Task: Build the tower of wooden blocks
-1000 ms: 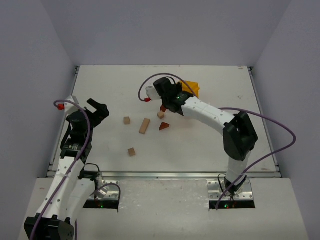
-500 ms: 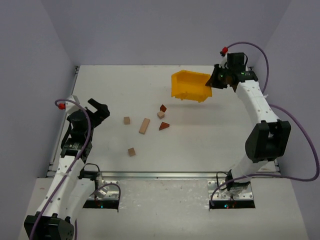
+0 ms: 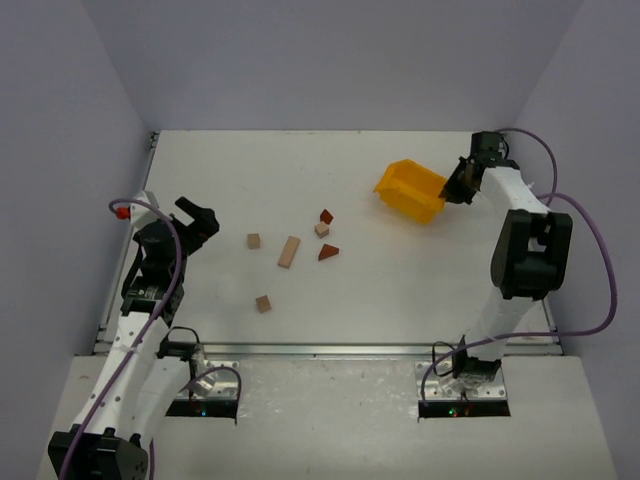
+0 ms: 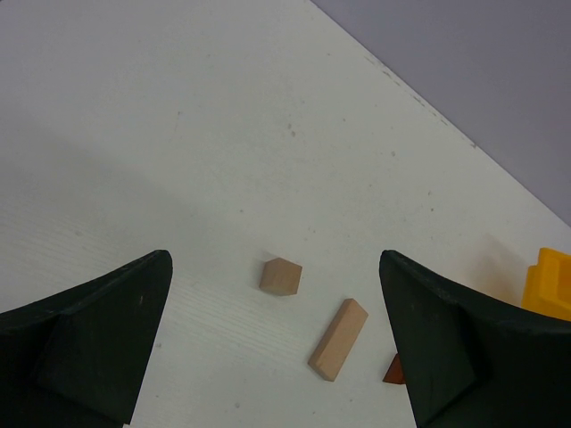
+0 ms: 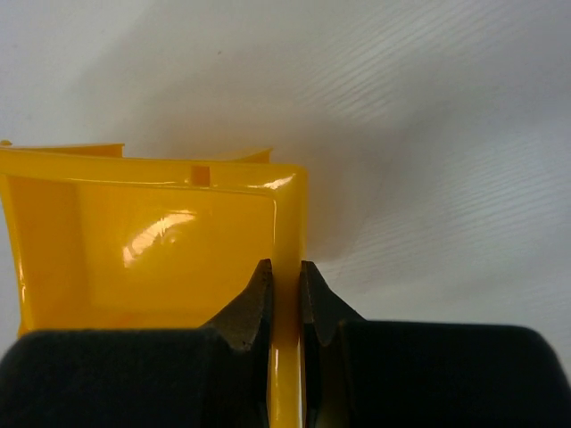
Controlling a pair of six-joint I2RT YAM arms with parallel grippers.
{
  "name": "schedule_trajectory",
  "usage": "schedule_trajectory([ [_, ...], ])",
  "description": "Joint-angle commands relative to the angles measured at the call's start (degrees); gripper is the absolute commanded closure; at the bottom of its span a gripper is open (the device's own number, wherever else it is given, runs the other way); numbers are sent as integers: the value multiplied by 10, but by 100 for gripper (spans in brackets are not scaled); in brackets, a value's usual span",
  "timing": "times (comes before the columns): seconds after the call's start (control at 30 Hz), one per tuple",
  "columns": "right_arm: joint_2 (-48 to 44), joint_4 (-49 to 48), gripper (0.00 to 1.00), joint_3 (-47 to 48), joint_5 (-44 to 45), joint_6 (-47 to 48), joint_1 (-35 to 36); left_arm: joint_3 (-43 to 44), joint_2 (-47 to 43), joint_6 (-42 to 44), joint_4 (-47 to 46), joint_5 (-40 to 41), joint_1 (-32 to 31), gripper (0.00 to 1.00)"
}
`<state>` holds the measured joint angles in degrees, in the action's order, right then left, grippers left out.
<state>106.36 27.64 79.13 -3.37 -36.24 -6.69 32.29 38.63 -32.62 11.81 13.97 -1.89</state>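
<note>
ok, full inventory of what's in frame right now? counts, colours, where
tan blocks: 4, pale tan, scattered flat on the table left of centre; one long, three small
reddish-brown blocks: 2, reddish-brown, at the right end of that scatter
yellow bin: 1, yellow, far right part of the table; no block visible in the part the right wrist view shows
table: 1, white, under everything
left gripper: 1, black, open, over the table's left side, holding nothing
right gripper: 1, black, shut on the yellow bin's wall, far right
</note>
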Motion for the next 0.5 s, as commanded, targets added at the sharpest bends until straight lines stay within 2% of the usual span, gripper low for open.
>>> schedule_trajectory([
  [0.0,28,4,100,40,123,-58,-22,13,-6,2,-21,12,1,0],
  [0.13,29,22,100,23,185,-99,-33,13,-9,0,-20,16,1,0],
  [0.33,42,35,96,18,163,-144,-54,12,-8,-2,-18,19,1,0],
  [0.37,43,39,77,20,160,-144,-54,12,-8,-2,-18,19,1,0],
  [0.43,41,42,53,20,155,-143,-54,13,-7,-2,-19,17,1,0],
  [0.47,34,42,33,20,151,-137,-54,13,-6,-2,-20,17,1,0],
])
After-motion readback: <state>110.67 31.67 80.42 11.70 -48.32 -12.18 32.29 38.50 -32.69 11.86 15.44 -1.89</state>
